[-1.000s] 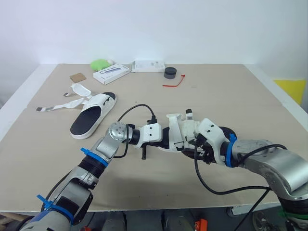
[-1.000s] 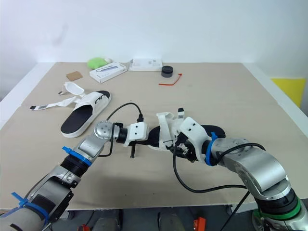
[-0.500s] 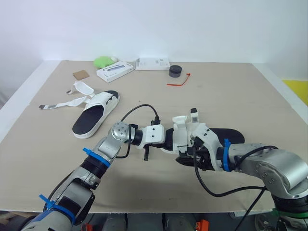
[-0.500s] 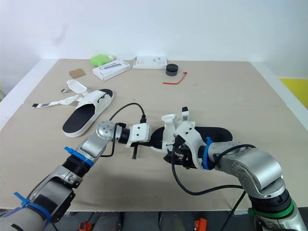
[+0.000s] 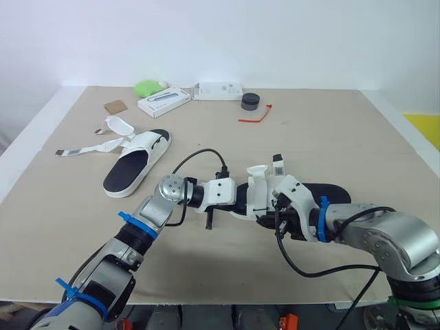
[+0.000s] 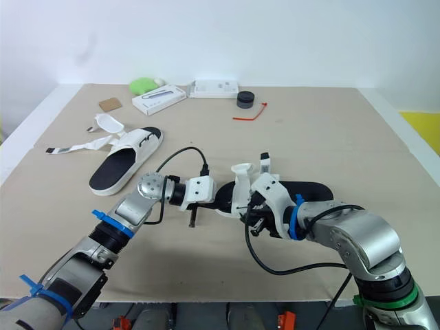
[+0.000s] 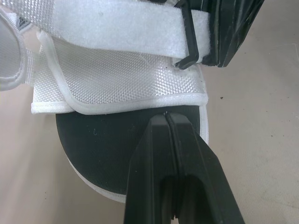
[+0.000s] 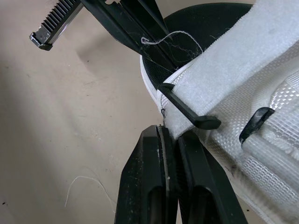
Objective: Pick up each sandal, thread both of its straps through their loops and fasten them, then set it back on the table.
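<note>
The left hand [image 7: 166,122] is clenched. Its two black fingers [image 7: 149,154] are pressed flat together over the black insole, and the tips stop just short of the white trimmed edge of the mesh upper of the near sandal [image 5: 333,190]. The right hand [image 8: 163,130] is also clenched, its tips nipping the end corner of the wide white strap [image 8: 224,70]. A black loop [image 8: 184,109] lies across the strap just beyond those tips. A second black loop [image 8: 254,121] sits on the mesh to one side of the first.

The near sandal is at the near middle of the table [image 5: 330,137]. The left hand is at its left end and the right hand is over its middle, so the two hands almost meet. Its dark sole runs out to the right of them. I cannot tell whether it rests on the table or is held just above it.

Well apart, at the far left, the second sandal [image 5: 134,165] lies flat, with its loose straps [image 5: 89,146] trailing out to the left.

Along the far edge are a brown card [image 5: 115,106], a green object [image 5: 148,87], two white boxes [image 5: 163,102] [image 5: 220,90] and a dark round cap [image 5: 251,102]. A red tie [image 5: 254,115] lies just near of the cap.
</note>
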`<state>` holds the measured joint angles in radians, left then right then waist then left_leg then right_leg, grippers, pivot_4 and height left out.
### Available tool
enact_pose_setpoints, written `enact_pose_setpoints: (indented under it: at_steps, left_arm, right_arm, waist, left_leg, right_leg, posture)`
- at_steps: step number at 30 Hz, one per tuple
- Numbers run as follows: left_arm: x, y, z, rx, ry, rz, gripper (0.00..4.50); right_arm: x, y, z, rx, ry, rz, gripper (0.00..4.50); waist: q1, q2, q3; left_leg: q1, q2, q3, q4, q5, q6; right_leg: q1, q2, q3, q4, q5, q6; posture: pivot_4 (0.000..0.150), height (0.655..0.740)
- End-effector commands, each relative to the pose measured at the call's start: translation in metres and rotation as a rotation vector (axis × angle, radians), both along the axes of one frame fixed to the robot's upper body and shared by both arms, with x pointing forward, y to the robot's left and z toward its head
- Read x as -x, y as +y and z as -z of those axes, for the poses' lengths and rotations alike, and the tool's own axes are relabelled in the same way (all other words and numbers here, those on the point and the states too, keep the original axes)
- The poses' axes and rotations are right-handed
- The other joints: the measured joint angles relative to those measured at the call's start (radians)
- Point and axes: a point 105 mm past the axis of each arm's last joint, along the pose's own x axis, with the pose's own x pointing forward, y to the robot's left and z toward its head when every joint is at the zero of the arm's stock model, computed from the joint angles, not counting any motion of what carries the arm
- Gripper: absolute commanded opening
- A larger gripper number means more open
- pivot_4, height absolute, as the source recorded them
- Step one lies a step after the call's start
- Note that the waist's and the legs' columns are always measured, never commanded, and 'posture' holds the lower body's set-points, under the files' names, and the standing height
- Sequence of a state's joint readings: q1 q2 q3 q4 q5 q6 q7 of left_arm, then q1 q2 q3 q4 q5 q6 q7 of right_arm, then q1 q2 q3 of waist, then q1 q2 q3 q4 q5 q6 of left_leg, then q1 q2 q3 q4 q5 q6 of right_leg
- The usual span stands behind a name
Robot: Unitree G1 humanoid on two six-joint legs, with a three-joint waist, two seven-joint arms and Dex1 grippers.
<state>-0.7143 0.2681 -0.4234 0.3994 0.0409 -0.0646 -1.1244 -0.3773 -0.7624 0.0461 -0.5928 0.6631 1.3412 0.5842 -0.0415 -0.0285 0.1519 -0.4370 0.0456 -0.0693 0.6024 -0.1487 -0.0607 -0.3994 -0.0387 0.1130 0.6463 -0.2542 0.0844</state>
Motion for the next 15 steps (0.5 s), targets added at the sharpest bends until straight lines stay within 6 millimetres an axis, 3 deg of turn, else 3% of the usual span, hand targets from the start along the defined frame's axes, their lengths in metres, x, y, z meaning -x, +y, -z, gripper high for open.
enact_pose_setpoints:
  at_steps: [1,5,10,15]
  left_arm:
    - [0.007,0.002,0.031,-0.099,0.065,-0.004,0.00]
    - [0.006,0.002,0.029,-0.097,0.063,-0.004,0.00]
    - [0.007,0.001,0.030,-0.097,0.063,-0.002,0.00]
    - [0.006,0.000,0.029,-0.093,0.061,-0.004,0.00]
  right_arm:
    - [0.016,0.008,-0.016,-0.102,0.020,-0.113,0.07]
    - [0.046,0.012,-0.028,-0.190,0.094,-0.295,0.07]
    - [0.050,0.012,-0.028,-0.191,0.120,-0.356,0.07]
    - [0.042,0.017,-0.032,-0.223,0.103,-0.375,0.07]
  waist:
    - [0.002,0.000,0.000]
    - [0.006,0.001,0.001]
    - [0.007,0.001,0.001]
    - [0.006,0.001,0.001]
  left_leg:
    - [0.000,0.000,0.000,0.000,0.000,0.000]
    - [-0.001,-0.001,0.000,-0.001,-0.001,0.000]
    - [-0.001,0.000,-0.001,-0.002,-0.002,0.001]
    - [-0.001,0.000,-0.001,-0.001,-0.003,0.001]
  right_leg:
    - [0.000,0.000,0.000,0.000,0.000,0.000]
    - [0.000,0.000,0.000,0.000,-0.002,0.001]
    - [-0.001,0.000,0.000,0.000,-0.004,0.001]
    - [-0.001,0.001,0.000,0.000,-0.004,0.001]
  posture:
    - [0.150,0.7400]
    - [0.150,0.7400]
    - [0.150,0.7400]
    - [0.150,0.7400]
